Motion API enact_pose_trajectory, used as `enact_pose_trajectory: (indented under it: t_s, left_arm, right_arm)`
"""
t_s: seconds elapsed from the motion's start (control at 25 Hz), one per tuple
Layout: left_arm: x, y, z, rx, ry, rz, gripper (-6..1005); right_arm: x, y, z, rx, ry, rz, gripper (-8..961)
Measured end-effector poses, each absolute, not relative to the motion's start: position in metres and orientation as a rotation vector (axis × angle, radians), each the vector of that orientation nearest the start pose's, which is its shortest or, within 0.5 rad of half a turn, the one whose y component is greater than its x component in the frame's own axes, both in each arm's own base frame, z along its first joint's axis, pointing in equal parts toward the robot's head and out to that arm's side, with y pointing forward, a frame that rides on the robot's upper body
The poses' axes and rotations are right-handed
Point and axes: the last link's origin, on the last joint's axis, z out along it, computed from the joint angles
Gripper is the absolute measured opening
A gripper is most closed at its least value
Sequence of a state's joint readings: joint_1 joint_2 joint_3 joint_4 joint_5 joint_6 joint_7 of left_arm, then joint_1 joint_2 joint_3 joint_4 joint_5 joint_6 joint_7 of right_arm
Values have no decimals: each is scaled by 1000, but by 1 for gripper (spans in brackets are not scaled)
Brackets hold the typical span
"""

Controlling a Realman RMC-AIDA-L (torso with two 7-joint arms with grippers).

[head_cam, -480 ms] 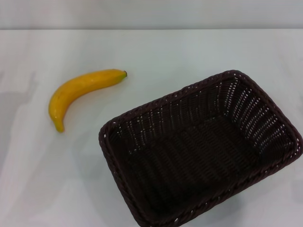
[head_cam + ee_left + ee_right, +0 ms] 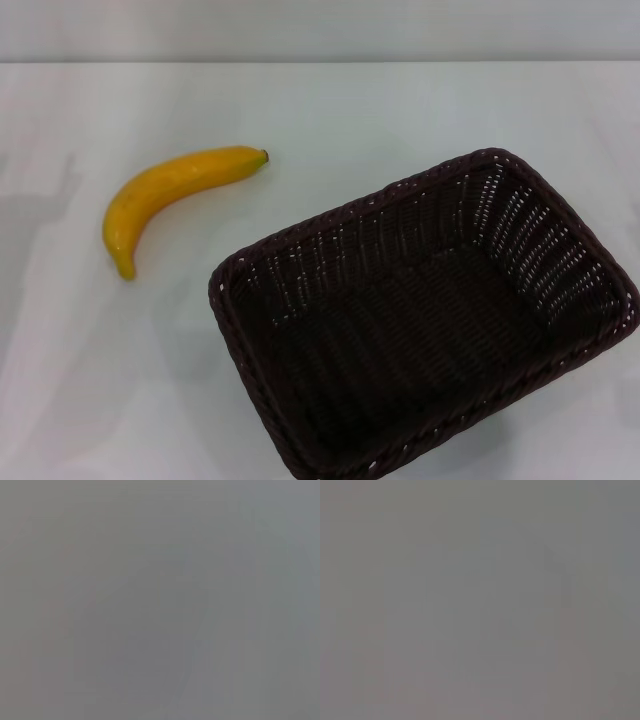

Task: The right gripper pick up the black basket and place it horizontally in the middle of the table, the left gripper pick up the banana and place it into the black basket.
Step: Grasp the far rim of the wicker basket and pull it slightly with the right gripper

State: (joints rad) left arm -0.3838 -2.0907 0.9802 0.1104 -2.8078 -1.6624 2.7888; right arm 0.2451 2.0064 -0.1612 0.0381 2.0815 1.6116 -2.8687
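The black basket [image 2: 420, 320] sits on the white table [image 2: 330, 110] at the right front, empty and turned at an angle, its near corner cut off by the frame's lower edge. The yellow banana [image 2: 165, 195] lies on the table to the left of the basket, apart from it, with its dark stem tip toward the middle. Neither gripper shows in the head view. Both wrist views show only a plain grey field with nothing recognisable.
The table's far edge meets a pale wall at the back [image 2: 320, 30]. Faint shadows lie on the table's left side.
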Motion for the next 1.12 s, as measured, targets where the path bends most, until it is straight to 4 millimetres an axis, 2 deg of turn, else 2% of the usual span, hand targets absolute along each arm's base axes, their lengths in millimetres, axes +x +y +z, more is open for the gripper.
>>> enact_pose_trajectory:
  t_s: [0.24, 0.48, 0.52, 0.56, 0.64, 0.84, 1.0, 1.12]
  left_arm:
    - [-315, 295, 65, -1309, -245, -1063, 880]
    - [-316, 291, 64, -1305, -252, -1076, 879]
    - [-317, 290, 65, -1304, -252, -1075, 879]
    - [-318, 289, 65, -1303, -252, -1074, 879]
    - [-320, 286, 65, -1303, -256, -1068, 879]
    - [-328, 278, 70, -1287, -281, -1074, 879]
    - [-333, 273, 75, -1261, -293, -1080, 879]
    - [-336, 267, 79, -1248, -284, -1076, 879]
  right_arm:
    - [388, 238, 89, -1250, 358, 767, 857]
    - [381, 251, 104, -1396, 381, 899, 857]
    - [380, 255, 109, -1427, 405, 924, 857]
    - [377, 268, 124, -1518, 457, 949, 857]
    - [373, 279, 134, -1595, 511, 955, 857]
    - [349, 305, 165, -1823, 651, 909, 855]
    - [312, 321, 189, -1988, 727, 834, 850]
    - [282, 331, 205, -2080, 788, 698, 849]
